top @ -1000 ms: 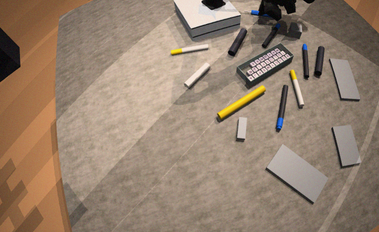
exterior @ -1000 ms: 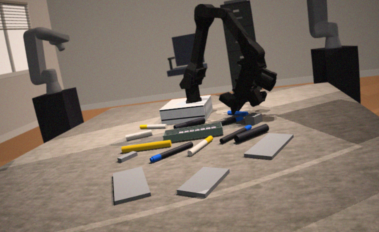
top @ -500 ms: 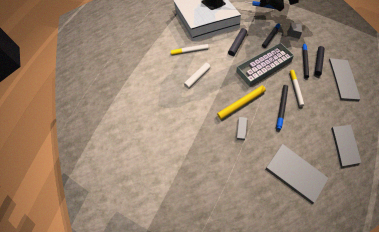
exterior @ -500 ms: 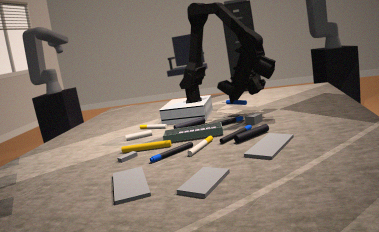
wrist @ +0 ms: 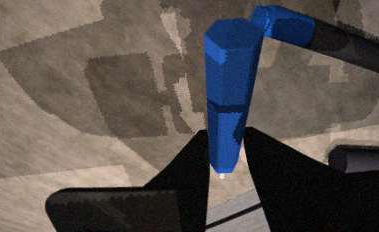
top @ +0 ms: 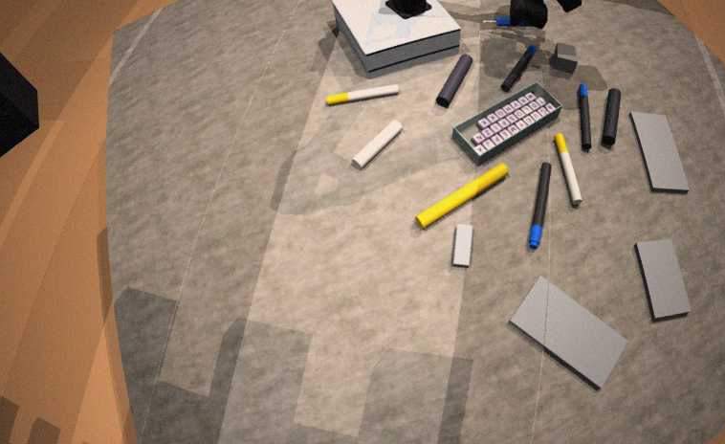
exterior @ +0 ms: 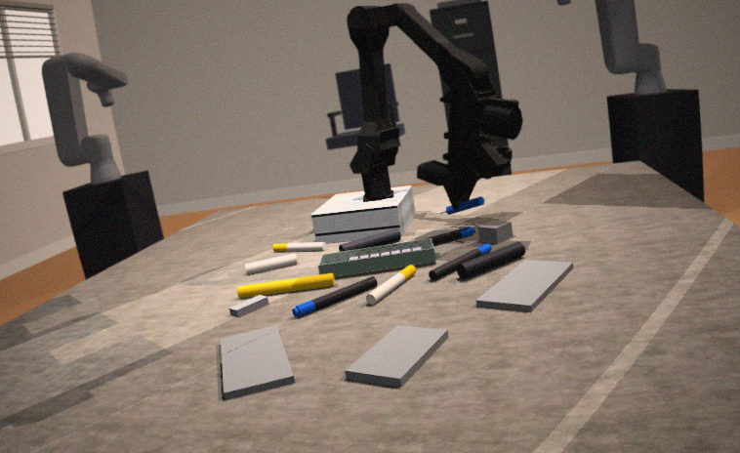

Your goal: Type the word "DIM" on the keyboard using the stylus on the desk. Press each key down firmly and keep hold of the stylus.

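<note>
The blue stylus [top: 503, 21] [exterior: 473, 203] [wrist: 233, 65] is held between the fingertips of my gripper [exterior: 458, 205] [wrist: 225, 136]. My gripper is shut on it, and the stylus hangs clear of the desk, roughly level in the exterior view. Its thin pale tip points toward the robot's base. The keyboard [top: 507, 123] [exterior: 373, 265], a dark green tray with rows of white lettered keys, lies on the desk in front of the base. My gripper is behind the keyboard and to its right in the exterior view. The key letters are small and hard to read.
A grey block [top: 565, 57] [exterior: 495, 232] and a black marker with blue cap [top: 518, 69] [wrist: 290, 30] lie between gripper and keyboard. Other pens, a yellow rod [top: 462, 195] and flat grey slabs [top: 569, 331] lie around. The white base box [top: 409, 41] [exterior: 355, 221] is behind.
</note>
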{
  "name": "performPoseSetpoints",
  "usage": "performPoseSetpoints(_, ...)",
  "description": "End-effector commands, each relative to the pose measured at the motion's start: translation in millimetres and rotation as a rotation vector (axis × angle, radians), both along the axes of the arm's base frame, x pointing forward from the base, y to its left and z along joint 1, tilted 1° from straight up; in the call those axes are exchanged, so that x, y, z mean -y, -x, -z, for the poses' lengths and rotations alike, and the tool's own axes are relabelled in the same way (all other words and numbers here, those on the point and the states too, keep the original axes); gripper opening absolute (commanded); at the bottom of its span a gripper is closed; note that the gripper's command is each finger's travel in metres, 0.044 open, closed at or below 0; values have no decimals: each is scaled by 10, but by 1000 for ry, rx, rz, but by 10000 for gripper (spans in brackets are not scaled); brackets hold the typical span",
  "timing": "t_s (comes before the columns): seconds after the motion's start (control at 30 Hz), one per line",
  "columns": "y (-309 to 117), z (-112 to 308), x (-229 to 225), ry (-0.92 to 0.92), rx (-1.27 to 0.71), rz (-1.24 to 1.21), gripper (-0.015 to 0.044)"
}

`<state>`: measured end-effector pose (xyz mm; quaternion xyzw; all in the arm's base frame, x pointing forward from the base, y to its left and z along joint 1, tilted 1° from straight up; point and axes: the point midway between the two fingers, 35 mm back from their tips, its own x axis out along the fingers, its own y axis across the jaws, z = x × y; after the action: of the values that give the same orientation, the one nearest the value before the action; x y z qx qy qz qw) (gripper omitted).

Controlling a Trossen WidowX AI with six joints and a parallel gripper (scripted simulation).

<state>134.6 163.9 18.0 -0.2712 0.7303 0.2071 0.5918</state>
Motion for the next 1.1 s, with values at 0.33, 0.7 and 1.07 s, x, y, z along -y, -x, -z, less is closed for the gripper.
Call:
performPoseSetpoints(0.33, -500, -17, 183, -190, 343, 150, 0)
performPoseSetpoints(0.7, -876, -176, 418, -314, 643, 294, 0)
performPoseSetpoints(1.07, -1146, -433, 759, -408, 956, 454, 0)
